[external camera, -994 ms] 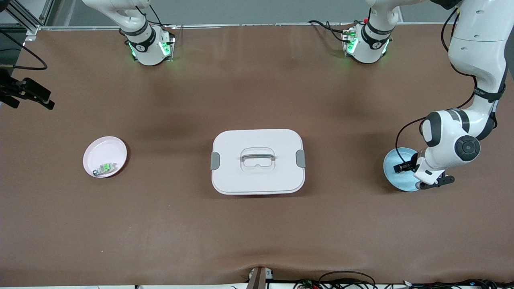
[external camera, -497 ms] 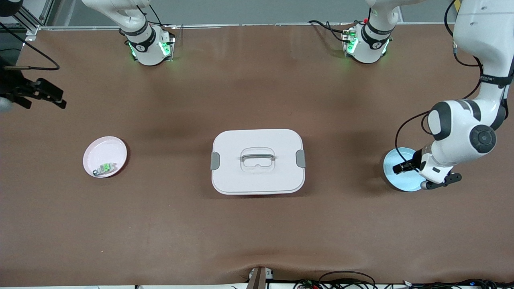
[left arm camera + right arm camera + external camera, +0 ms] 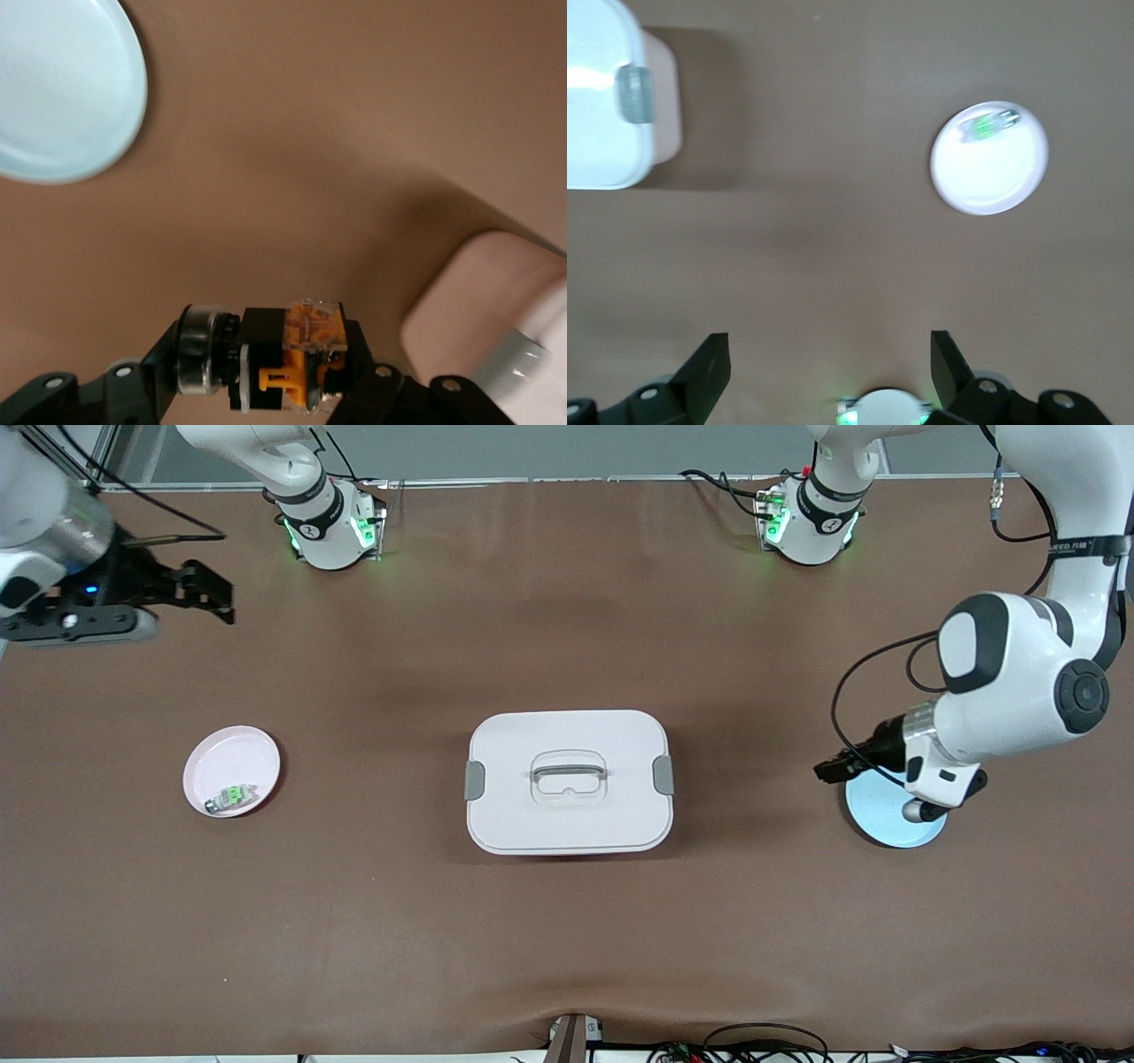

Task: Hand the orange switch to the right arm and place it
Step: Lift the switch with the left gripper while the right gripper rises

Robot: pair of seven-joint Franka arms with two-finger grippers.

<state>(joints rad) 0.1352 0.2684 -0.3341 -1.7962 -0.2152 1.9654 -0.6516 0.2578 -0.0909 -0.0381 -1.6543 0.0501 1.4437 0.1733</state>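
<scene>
The orange switch, a black block with an orange middle and a clear cap, is clamped crosswise between the fingers of my left gripper. In the front view my left gripper hangs partly open above the table, just off the rim of the light blue plate on the side toward the white box. My right gripper is up in the air at the right arm's end of the table. Its fingers stand wide apart with nothing between them.
A white lidded box with a handle sits mid-table. A pink plate toward the right arm's end holds a small component with a green middle. The light blue plate has nothing on it.
My left gripper has lifted off the blue plate with the switch and shifted toward the box. My right gripper has swung in from the table's end toward the middle.
</scene>
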